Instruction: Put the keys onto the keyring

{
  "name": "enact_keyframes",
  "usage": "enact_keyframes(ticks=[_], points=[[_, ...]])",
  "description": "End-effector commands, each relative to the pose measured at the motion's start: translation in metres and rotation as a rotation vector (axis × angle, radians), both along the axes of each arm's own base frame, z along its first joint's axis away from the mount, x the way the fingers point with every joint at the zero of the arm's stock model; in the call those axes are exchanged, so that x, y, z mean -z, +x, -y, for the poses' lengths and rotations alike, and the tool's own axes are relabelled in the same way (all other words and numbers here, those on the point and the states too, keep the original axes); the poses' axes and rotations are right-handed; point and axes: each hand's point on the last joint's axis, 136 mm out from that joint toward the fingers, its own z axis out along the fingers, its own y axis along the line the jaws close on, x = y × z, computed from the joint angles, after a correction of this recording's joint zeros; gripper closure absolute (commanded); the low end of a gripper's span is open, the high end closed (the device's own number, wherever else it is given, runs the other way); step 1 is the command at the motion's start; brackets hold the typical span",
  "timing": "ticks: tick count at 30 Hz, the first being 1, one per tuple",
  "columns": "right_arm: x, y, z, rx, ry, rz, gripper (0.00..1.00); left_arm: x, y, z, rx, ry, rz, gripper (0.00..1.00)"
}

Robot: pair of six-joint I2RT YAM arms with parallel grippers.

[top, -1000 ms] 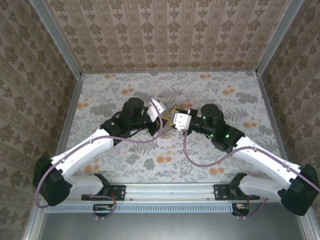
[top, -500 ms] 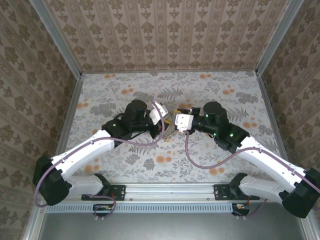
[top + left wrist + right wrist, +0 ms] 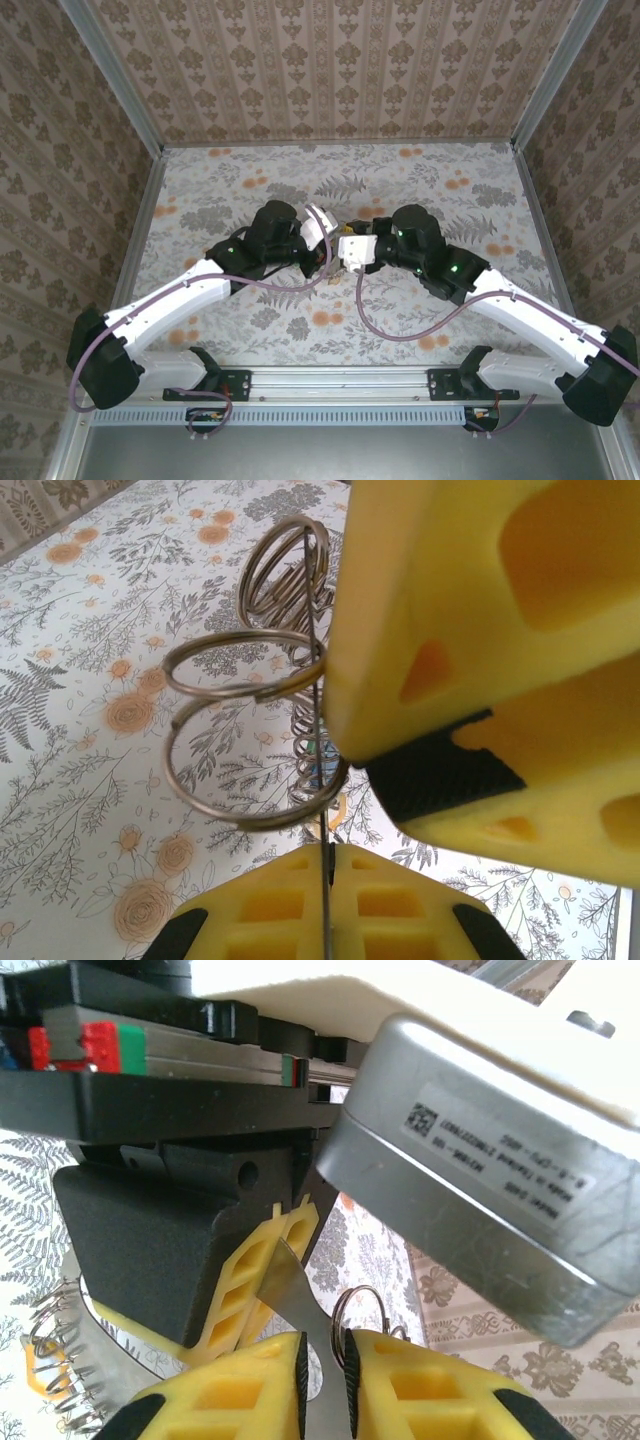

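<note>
Desk: a floral-patterned desk (image 3: 220,170); the two arms meet nose to nose over its middle.
Left gripper: the yellow-fingered left gripper (image 3: 328,852) is clenched on the thin dark metal keyring hoop (image 3: 312,630). Its wrist camera sees the hoop edge-on, as a fine line rising from between the fingertips.
Keyring: held up off the desk between the two grippers.
Wire loops: brownish-silver wire loops (image 3: 243,636) hang around that line, and the nearest one touches the right gripper's yellow finger.
Key: a small orange plastic key head (image 3: 45,1372) sits among the loops, off to the side of both grippers.
Right gripper: the yellow-fingered right gripper (image 3: 322,1345) is closing on a flat grey metal strip (image 3: 285,1280) that runs up to the left gripper's finger. I cannot tell whether it is a key blade or the hoop itself.
</note>
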Motion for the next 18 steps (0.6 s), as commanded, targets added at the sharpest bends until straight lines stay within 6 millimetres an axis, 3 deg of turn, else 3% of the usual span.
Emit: enact_keyframes(ticks=[1,12,18], points=[[0.002,0.010,0.004,0.066,-0.034,0.000,0.79,-0.021,-0.010,0.012,0.071,-0.054,0.050,1.00],[-0.009,0.032,0.009,0.258,0.084,0.115,0.77,-0.021,-0.008,0.012,0.049,-0.067,0.036,1.00],[-0.009,0.037,0.012,0.312,0.045,0.198,0.78,-0.019,-0.008,0.013,0.039,-0.066,0.016,1.00]])
